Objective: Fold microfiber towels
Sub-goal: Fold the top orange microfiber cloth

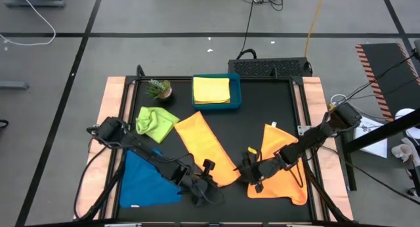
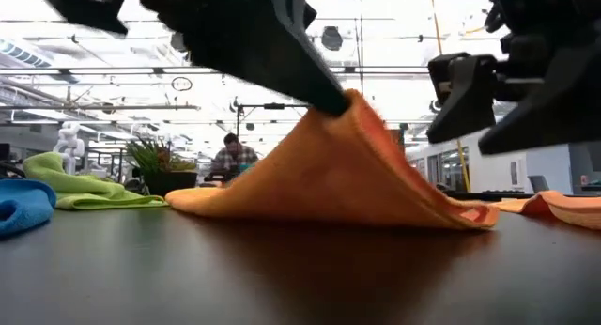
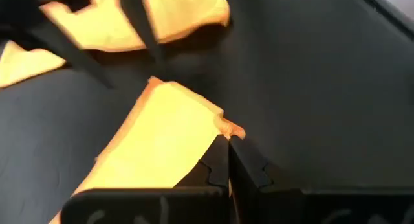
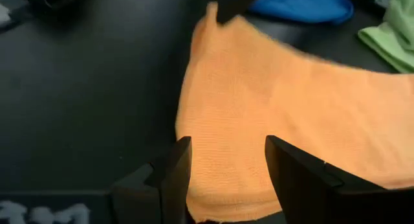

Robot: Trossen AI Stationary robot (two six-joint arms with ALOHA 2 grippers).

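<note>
Left gripper (image 2: 340,101) clenched on near corner of orange towel (image 1: 207,148), lifting it; right gripper (image 4: 226,166) open, next should grab other corner.

Five soft microfiber towels show: two orange (image 1: 205,148) (image 1: 282,165), one blue (image 1: 146,180), one lime green (image 1: 155,121) and one yellow (image 1: 210,90). There is one rigid teal rectangular tray (image 1: 237,96) and one small potted green plant (image 1: 159,89). Two dark robot arms (image 1: 141,151) (image 1: 308,143) reach over the black tabletop (image 1: 262,109).

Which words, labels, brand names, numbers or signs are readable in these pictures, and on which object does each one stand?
None can be read.
Left gripper: pale marks on its body, too blurred to read.
Right gripper: pale marks on its body, too blurred to read.
</note>
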